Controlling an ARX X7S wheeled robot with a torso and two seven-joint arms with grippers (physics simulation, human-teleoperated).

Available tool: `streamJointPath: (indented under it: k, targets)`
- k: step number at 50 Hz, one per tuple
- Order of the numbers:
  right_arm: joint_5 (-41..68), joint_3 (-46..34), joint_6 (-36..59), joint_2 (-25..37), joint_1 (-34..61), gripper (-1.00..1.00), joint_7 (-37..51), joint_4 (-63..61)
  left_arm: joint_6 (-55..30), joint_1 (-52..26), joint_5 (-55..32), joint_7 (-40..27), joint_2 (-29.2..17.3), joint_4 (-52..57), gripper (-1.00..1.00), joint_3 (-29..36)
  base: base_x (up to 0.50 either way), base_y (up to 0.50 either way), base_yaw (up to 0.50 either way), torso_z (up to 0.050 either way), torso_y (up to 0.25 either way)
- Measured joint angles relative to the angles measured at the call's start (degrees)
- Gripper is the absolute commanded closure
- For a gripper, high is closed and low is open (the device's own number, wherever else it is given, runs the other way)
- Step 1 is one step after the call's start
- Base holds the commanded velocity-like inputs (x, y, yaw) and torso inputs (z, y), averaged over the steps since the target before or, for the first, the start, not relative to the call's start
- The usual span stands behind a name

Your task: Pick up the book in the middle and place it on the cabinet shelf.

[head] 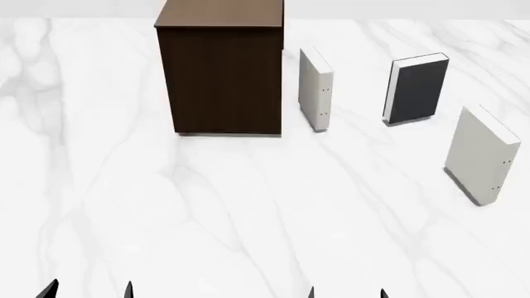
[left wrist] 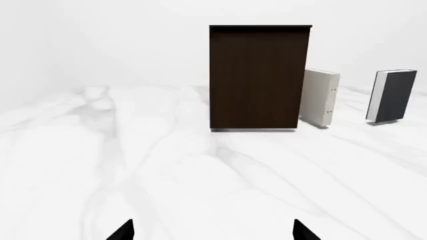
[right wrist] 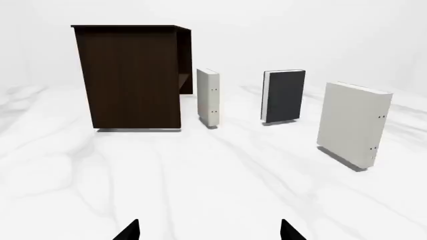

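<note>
The dark grey book [head: 419,89] stands upright on the white marble table, between two off-white books; it also shows as the book [right wrist: 285,96] and the book [left wrist: 395,96]. The tall dark brown cabinet [head: 222,71] stands at the far left of the books, its lighter top [head: 222,13] bare. The cabinet [right wrist: 130,77] shows an open side with a shelf inside. My left gripper [head: 88,290] and right gripper [head: 346,293] sit at the near edge, both open and empty, far from the book. Only their black fingertips [left wrist: 124,231] [right wrist: 130,231] show.
One off-white book [head: 316,89] stands just right of the cabinet. Another off-white book [head: 481,154] stands nearer, at the right. The marble table [head: 248,211] stretches between the grippers and the books.
</note>
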Motion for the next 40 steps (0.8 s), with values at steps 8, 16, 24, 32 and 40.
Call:
streamJointPath:
  k: [8,16,24,32,40]
  targets:
    - [0.6,-1.1,0.3,0.8,0.1,-1.0,1.3,0.1,-0.2,0.0,-0.8,-0.9,-0.9,0.1,-1.0,1.0,0.0,0.0,0.0,0.0,0.0]
    - [1.4,-2.3,0.6,1.8,0.1,-1.0,2.8,0.1,-0.7,-0.1,-1.9,-2.3,-1.8,0.1,-1.0,2.0,0.0,0.0,0.0,0.0,0.0]
    - [1.7,-2.8,0.9,2.2,0.1,-1.0,3.6,0.4,-1.5,-0.1,-2.4,-3.0,-2.2,0.1,-1.0,2.4,0.0,0.0,0.0,0.0,0.0]
    - [2.5,-3.6,1.1,2.9,0.3,-1.0,4.6,0.6,-2.0,-0.2,-3.2,-4.0,-2.8,0.2,-1.0,3.1,0.0,0.0,0.0,0.0,0.0]
    - [3.3,-4.5,1.3,3.7,0.4,-1.0,5.6,0.8,-2.1,-0.3,-4.1,-4.9,-3.6,0.2,-1.0,3.9,0.0,0.0,0.0,0.0,0.0]
